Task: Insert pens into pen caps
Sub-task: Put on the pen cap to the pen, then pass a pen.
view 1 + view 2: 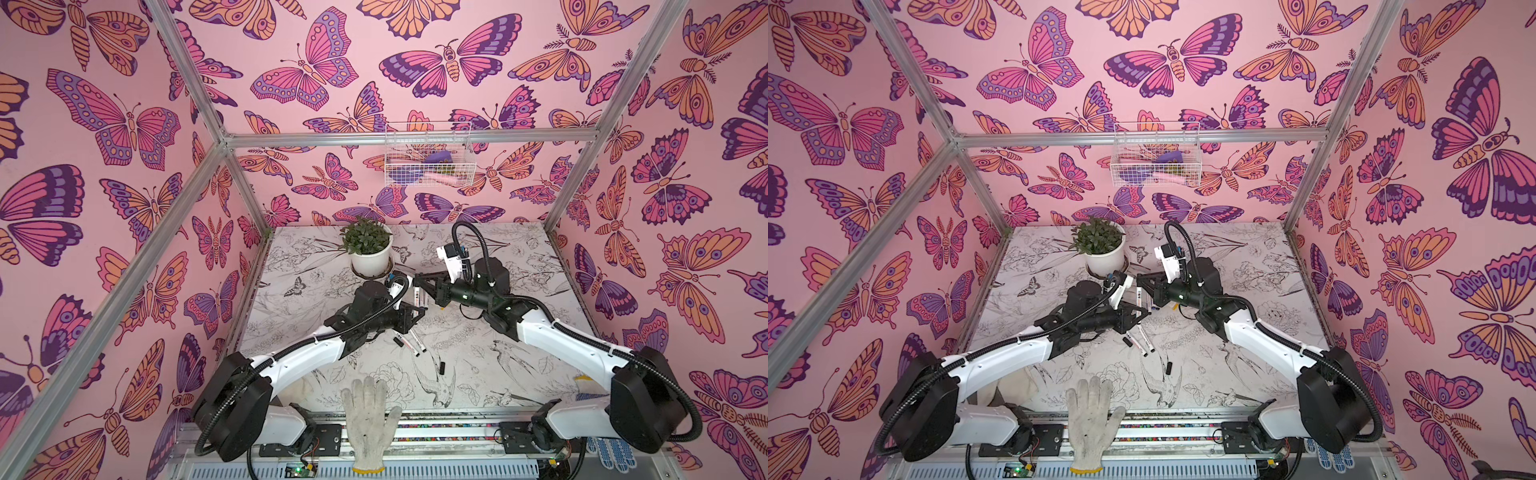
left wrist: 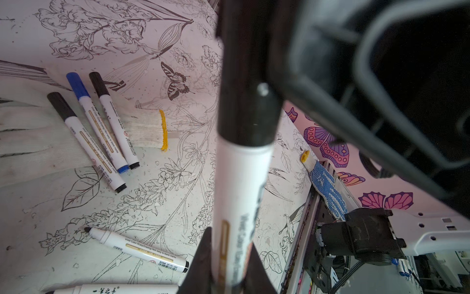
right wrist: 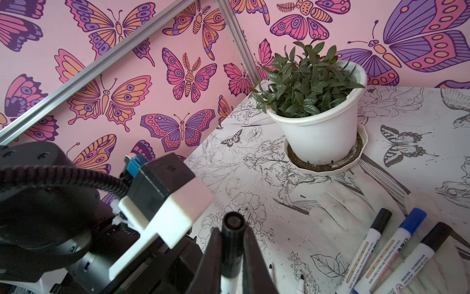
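— Where to find the pen (image 2: 239, 191) right now?

— Up off the table (image 2: 38, 203), between the arms. Clamped mid-barrel by the left tool (image 2: 229, 267), closed on it. Pinched at the black cap (image 3: 232, 224) by the right tool (image 3: 232, 257), closed on that. Looks already pushed on.

— How to expect it to handle?

— Light, stiff, smooth plastic. Probably apt to roll or twist in a loose pinch. Best to grip square across the barrel, and round the cap's middle.

— Any writing?

— On the uncapped pen (image 2: 137, 250) lying on the table: "Vivid Color | Easy Erasing | Not easy to leave marks", plus a barcode. Similar print, blurred, on the held barrel. No brand legible.

— Anything else?

— Three capped pens (image 2: 99, 124) side by side on a glove (image 2: 145, 127); a loose cap (image 1: 443, 368) near the table's front.
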Controlling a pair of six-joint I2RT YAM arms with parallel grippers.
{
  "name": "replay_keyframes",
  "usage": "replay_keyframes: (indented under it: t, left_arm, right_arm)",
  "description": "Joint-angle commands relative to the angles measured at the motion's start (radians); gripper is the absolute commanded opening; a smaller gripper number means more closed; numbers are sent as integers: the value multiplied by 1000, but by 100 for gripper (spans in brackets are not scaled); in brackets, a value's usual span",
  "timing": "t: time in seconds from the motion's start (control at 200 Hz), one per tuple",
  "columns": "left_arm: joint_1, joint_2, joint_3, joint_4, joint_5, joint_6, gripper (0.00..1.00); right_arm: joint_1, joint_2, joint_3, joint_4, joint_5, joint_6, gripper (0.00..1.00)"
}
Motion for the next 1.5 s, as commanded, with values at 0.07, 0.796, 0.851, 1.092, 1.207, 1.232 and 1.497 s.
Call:
replay_keyframes:
  t: [0.07,0.796,0.851,1.092,1.207,1.232,1.497]
  left_arm:
    - [84,-14,91,177,-241,-95,0]
    - [94,-64,105,169,-252,-10,0]
    - [95,-71,109,169,-255,-3,0]
    - [115,-69,149,168,-229,14,0]
    - [108,-53,154,155,-194,18,0]
    - [103,-49,149,154,-178,23,0]
    - [11,-38,64,132,-33,45,0]
  right_arm:
    - [52,-4,-86,-352,-141,-144,0]
    - [129,88,-27,-542,-68,-249,0]
    - [128,94,-24,-545,-72,-247,0]
    - [129,111,-15,-569,-100,-249,0]
    - [128,106,-5,-573,-84,-246,0]
    - [126,104,4,-576,-78,-244,0]
    - [62,88,99,-493,-139,-133,0]
